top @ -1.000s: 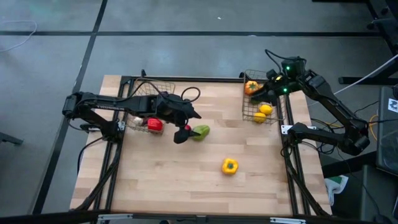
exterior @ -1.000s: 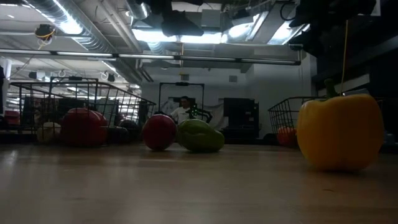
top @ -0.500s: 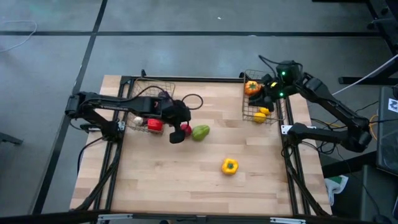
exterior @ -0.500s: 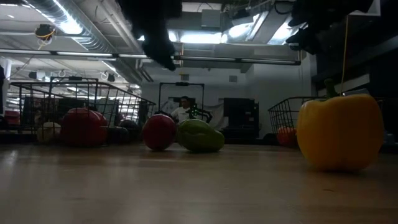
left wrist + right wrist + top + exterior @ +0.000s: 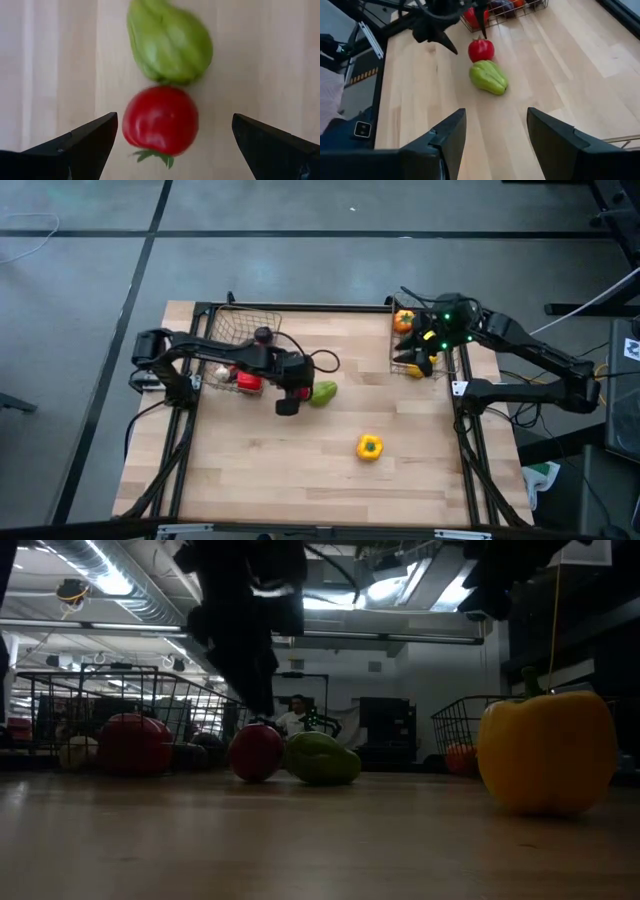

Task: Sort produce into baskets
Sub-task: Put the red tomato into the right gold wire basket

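A red tomato (image 5: 160, 120) lies on the wooden table, touching a green ridged fruit (image 5: 170, 42) beside it. My left gripper (image 5: 174, 120) hangs open just above the tomato, pointing steeply down, one finger on either side and both clear of it. In the low view the left gripper (image 5: 255, 690) ends a little above the tomato (image 5: 256, 752). A yellow pepper (image 5: 369, 447) stands alone nearer the front. My right gripper (image 5: 496, 112) is open with nothing in it, raised over the right basket (image 5: 420, 345), which holds orange and yellow pieces.
The left basket (image 5: 235, 345) stands at the far left with a red pepper (image 5: 248, 380) and other pieces inside. A black frame runs along the table's edges (image 5: 180, 470). Bare wood lies around the yellow pepper (image 5: 547, 752).
My left gripper has come down over the tomato and tipped from slanting to pointing steeply down, still open. My right gripper has swung toward the table's left and near side above the right basket, rolling a little. No produce has moved.
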`<action>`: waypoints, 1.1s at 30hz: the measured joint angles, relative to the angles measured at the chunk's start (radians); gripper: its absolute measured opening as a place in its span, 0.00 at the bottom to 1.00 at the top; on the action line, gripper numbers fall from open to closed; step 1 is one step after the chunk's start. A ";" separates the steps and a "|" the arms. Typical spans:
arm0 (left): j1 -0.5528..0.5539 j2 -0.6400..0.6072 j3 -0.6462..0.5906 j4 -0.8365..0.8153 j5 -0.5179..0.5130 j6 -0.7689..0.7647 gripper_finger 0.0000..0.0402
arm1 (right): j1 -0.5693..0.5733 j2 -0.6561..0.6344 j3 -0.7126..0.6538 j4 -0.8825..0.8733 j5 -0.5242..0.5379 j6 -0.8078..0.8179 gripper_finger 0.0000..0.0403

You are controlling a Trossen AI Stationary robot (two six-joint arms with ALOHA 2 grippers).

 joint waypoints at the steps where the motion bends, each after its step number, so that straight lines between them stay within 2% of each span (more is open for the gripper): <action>1: 0.002 0.009 0.000 -0.012 0.000 0.002 0.97 | 0.009 0.000 0.000 0.000 0.007 0.000 0.52; 15: 0.060 0.071 0.000 -0.017 0.001 0.013 0.97 | 0.034 0.000 0.000 0.001 0.032 0.001 0.52; 33: 0.057 0.145 -0.002 0.010 0.006 0.023 0.97 | 0.033 0.000 0.000 0.000 0.039 0.001 0.52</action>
